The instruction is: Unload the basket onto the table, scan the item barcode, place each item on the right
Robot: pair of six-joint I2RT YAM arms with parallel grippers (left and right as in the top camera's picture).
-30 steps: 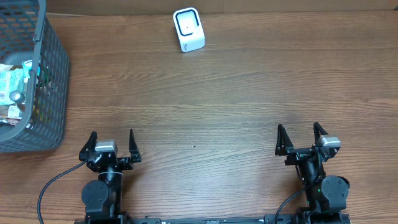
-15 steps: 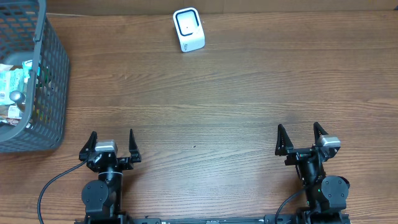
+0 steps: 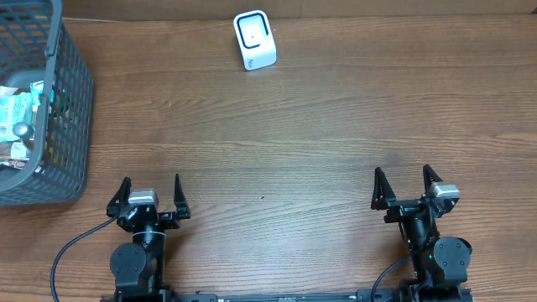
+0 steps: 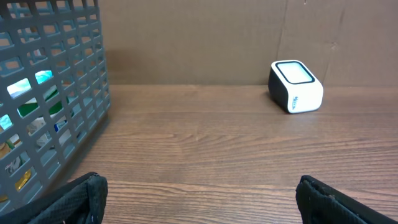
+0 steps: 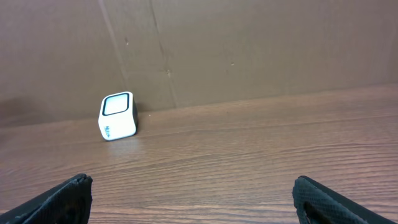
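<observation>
A small white barcode scanner [image 3: 254, 39] with a dark window on top stands at the far edge of the wooden table, also seen in the left wrist view [image 4: 295, 86] and the right wrist view [image 5: 117, 116]. Packaged items [image 3: 17, 113] lie inside a grey mesh basket [image 3: 71, 101] at the far left; which one is the item I cannot tell. My left gripper [image 3: 151, 195] rests open near the front left edge. At the front right, my right gripper [image 3: 407, 186] is open too. Nothing is between either pair of fingers.
The basket's grid wall [image 4: 56, 93] fills the left side of the left wrist view. A brown cardboard wall [image 5: 249, 43] backs the table behind the scanner. Bare wood [image 3: 294, 143] lies between the grippers and the scanner.
</observation>
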